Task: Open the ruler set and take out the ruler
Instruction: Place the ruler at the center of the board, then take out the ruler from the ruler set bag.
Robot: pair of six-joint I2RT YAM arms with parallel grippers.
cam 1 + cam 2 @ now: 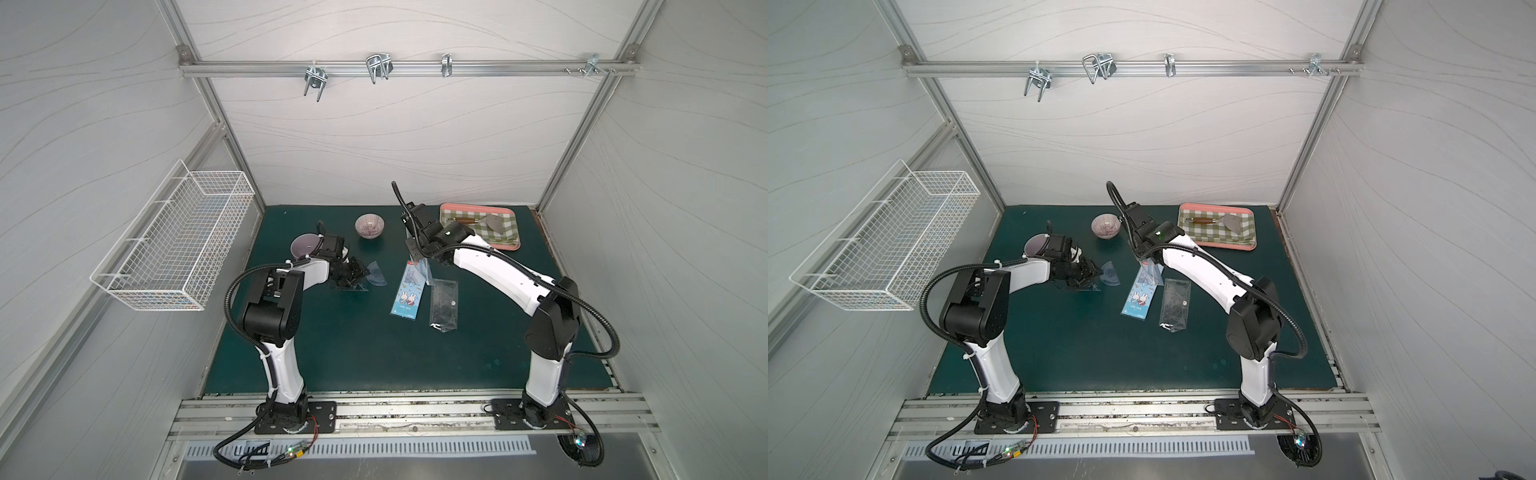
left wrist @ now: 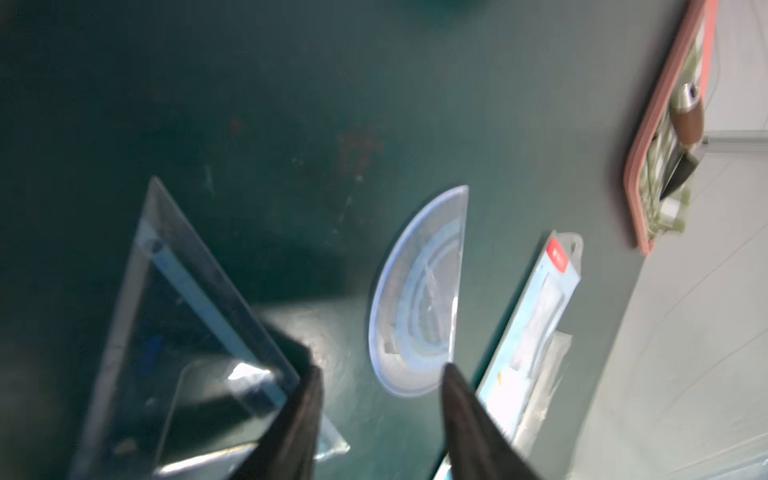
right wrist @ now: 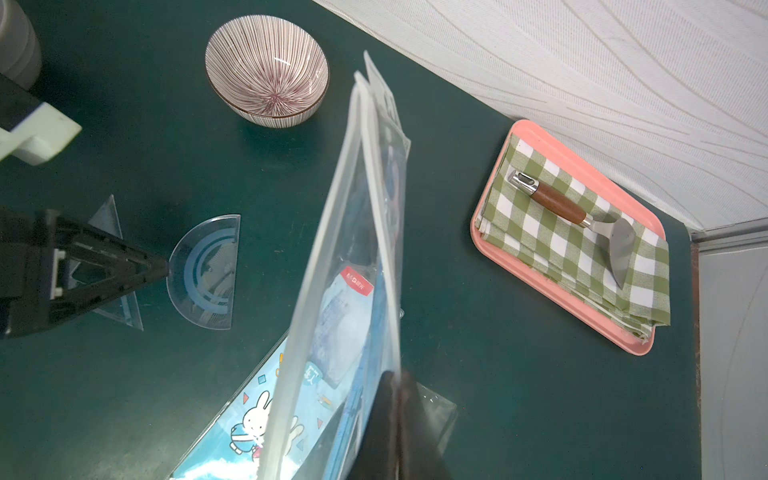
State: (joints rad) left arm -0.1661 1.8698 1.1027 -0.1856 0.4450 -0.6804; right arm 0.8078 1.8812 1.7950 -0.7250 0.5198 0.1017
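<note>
Right gripper (image 3: 395,386) pinches the clear ruler set (image 3: 353,232), tilted up over the rabbit card (image 1: 409,297). Left gripper (image 2: 380,370) spread, empty, by triangle ruler (image 2: 187,311) and protractor (image 2: 424,299), left of that card on the bench (image 1: 332,353).

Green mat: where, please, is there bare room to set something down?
The dark green mat is bare from the metal front rail to the blue rabbit card and clear plastic pouch. Crowded: around the striped bowl and clear semicircular protractor.
</note>
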